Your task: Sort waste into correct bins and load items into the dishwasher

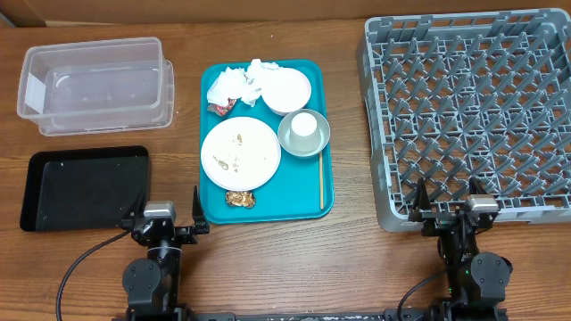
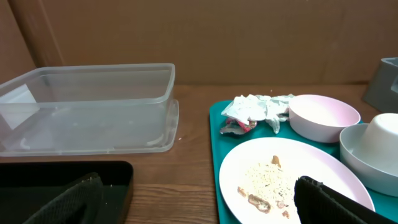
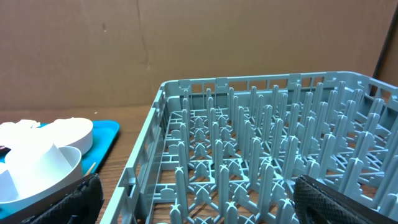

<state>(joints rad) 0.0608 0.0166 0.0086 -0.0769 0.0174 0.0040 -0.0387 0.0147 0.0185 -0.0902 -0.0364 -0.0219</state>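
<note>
No legible text or labels

Illumination is bright and even, from above. Shadows on the worktop (image 1: 268, 259) beside the dish rack (image 1: 464, 116) are short and soft. The clear tub (image 1: 98, 85) carries only a faint sheen. In both wrist views my pincer fingers (image 2: 329, 202) appear dark and defocused at the lower corners — the far background is slightly soft.

Teal tray (image 1: 302, 189): rectangular with rounded corners, lying flat near the table's middle (nudged toward 10 o'clock in the overhead view), long side running 12 to 6 o'clock.
Table (image 1: 268, 267): brown wood-grain surface.
Cardboard wall (image 2: 249, 37): plain brown, upright along the far edge at 12 o'clock.
</note>
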